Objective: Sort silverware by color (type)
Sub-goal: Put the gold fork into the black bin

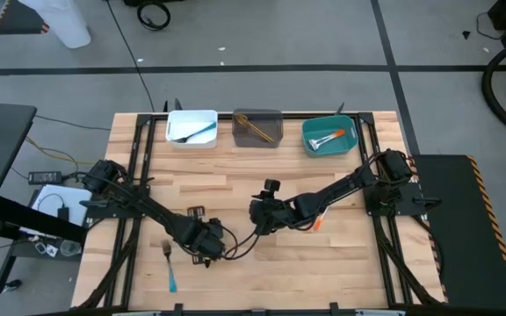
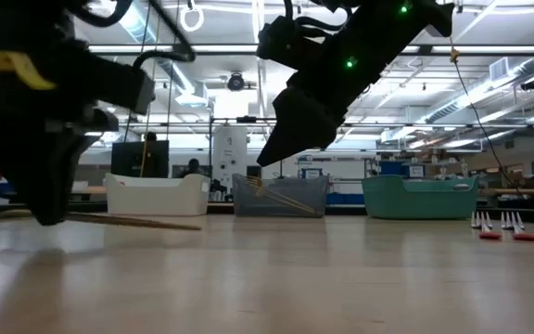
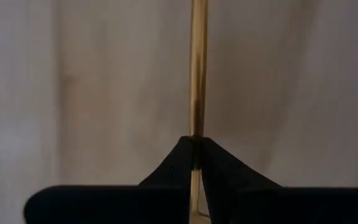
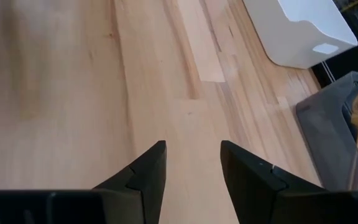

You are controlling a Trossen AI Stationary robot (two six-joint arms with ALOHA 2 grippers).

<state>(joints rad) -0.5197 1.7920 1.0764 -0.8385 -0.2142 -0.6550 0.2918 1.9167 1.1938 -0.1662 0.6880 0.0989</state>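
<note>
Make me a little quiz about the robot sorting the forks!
1. True or false: the left claw is shut on a gold utensil.
2. Which bin holds gold utensils: A white bin, B grey bin, C teal bin?
3. What colour is the handle of the fork lying near the left arm?

Key: 1 true; 2 B; 3 blue.

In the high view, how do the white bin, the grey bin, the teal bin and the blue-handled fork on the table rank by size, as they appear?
1-3. White bin, grey bin and teal bin: they look about alike, so no ranking among them.
4. Blue-handled fork: clearly the smallest, a thin piece on the table by the left arm.
</note>
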